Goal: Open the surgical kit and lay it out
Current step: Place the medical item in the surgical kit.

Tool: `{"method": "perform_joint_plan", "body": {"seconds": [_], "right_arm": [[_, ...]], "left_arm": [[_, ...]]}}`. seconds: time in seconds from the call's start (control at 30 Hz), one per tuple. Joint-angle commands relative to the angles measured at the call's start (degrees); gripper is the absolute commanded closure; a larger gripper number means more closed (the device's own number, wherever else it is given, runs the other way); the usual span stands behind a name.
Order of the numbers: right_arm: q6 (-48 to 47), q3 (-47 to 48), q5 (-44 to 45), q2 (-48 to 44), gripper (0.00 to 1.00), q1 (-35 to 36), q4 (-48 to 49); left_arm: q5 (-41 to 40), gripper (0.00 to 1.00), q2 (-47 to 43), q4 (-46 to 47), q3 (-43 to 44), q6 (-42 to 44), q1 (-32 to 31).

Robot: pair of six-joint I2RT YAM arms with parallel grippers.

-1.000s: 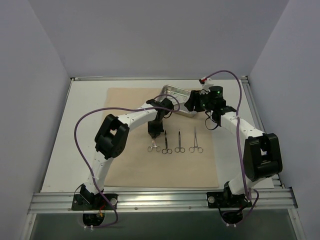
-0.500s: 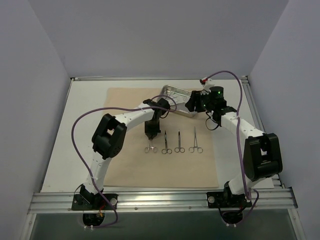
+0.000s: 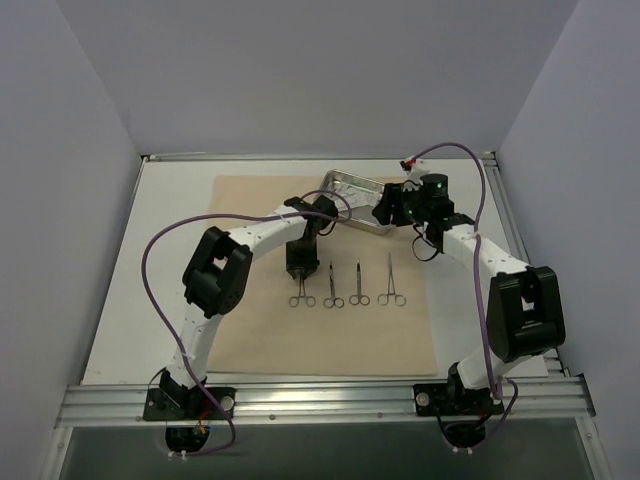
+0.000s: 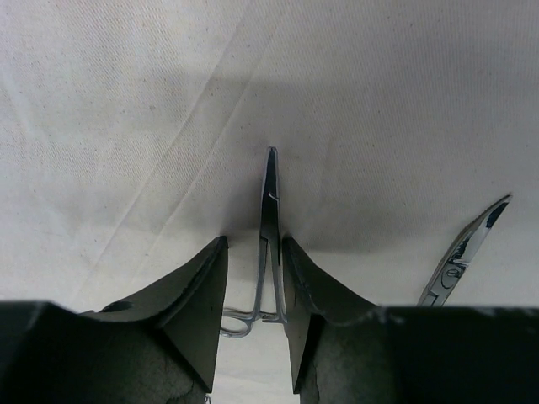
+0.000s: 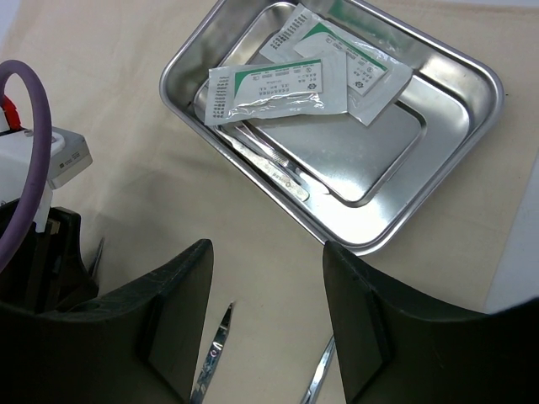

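The beige cloth (image 3: 250, 330) is spread flat on the table (image 3: 160, 260). The steel tray (image 3: 352, 186) is set at the cloth's 12 o'clock edge. Four clamps are laid in a row near the cloth's middle, tips to 12 o'clock and ring handles to 6 o'clock. The leftmost clamp (image 3: 302, 293) lies at the 9 o'clock end, with the other three clamps (image 3: 359, 284) spaced apart toward 3 o'clock.

From above, the left gripper (image 3: 300, 268) is seen low over the leftmost clamp, but its jaws cannot be read there. The left wrist view settles it. The fingers (image 4: 202, 286) stand apart astride the clamp (image 4: 269, 227), which lies flat on the cloth, close against one finger with a gap to the other. It is not pinched.

The tray's contents are made out only in the right wrist view. Two white packets (image 5: 278, 91) overlap in the tray (image 5: 472, 80), and the tweezers (image 5: 269, 160) lie under them. The right gripper (image 5: 268, 252) is held above the cloth just beside the tray, at its 6 o'clock side in that view, jaws parted with nothing between them.

Against the picture a second ago, the left arm has shifted slightly toward 9 o'clock. The leftmost clamp, then tilted under the gripper, now lies in line with the row. The right arm is barely changed.
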Motion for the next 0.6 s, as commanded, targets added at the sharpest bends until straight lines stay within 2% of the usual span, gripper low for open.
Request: {"method": "perform_joint_plan", "body": {"seconds": [0.0,0.23,0.43,0.57], "right_arm": [[-0.75,0.21,0.44,-2.56,0.49,-0.45,0.20],[-0.84,2.31,1.32,-2.04,0.49,-0.45,-1.64],[-5.05,15.48,2.11,3.40,0.49,-0.45,-12.00],[-8.49,28.13,1.41,12.53,0.50,-0.45,-24.89]], "left_arm": [[0.96,0.59,0.86,-0.37,-0.58,-0.58,0.11],[1.49,0.59,-0.90,-1.08,2.23,0.73,0.64],[1.40,0.58,-4.41,-1.60,10.47,5.30,0.72],[6.48,0.58,-5.30,0.41,15.23,10.83,1.86]]}}
